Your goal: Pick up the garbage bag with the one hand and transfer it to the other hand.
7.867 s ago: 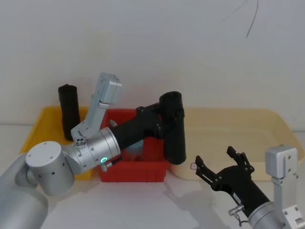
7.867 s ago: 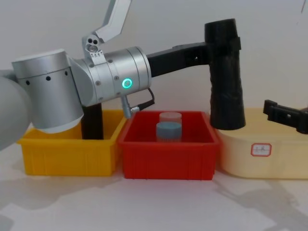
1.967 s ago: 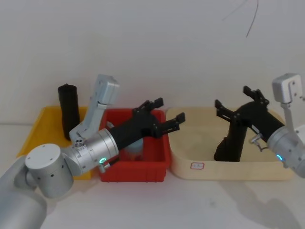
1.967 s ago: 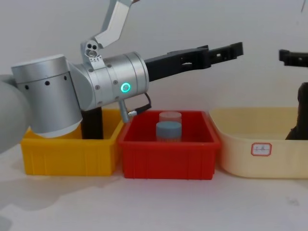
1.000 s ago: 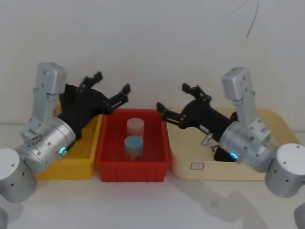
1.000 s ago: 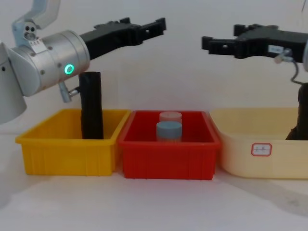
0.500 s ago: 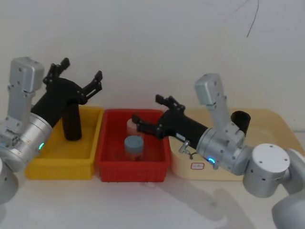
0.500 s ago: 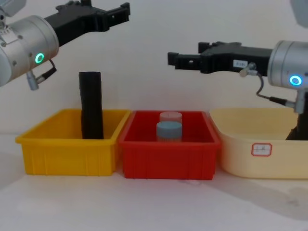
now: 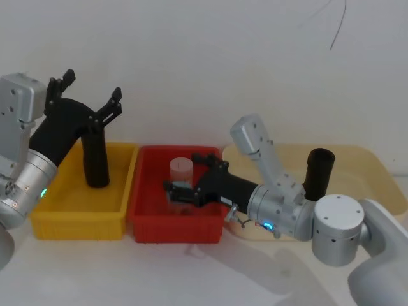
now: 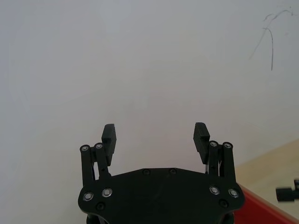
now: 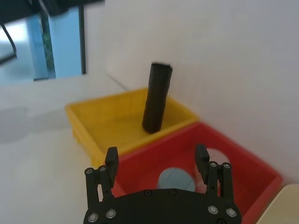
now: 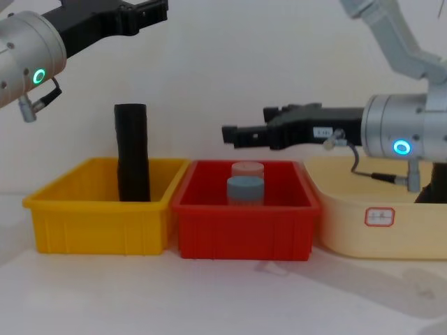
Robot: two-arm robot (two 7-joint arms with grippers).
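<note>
Right claw (image 9: 187, 173) swung over red bin (image 9: 178, 231); garbage bag (image 9: 319, 172) upright in tray (image 9: 361, 160).

You see left gripper (image 10: 155, 135) with jaws spread wide, two black fingertips (image 10: 202, 136) well apart. Gripper faces plain white wall (image 10: 140, 56). Thin dark curved line (image 10: 269, 35) marks wall, far off. Past gripper's body, you get corner of red bin (image 10: 273, 213), with pale beige surface (image 10: 278, 163) beyond it. Small black piece (image 10: 286, 193) shows above bin corner; can't tell what it is.
</note>
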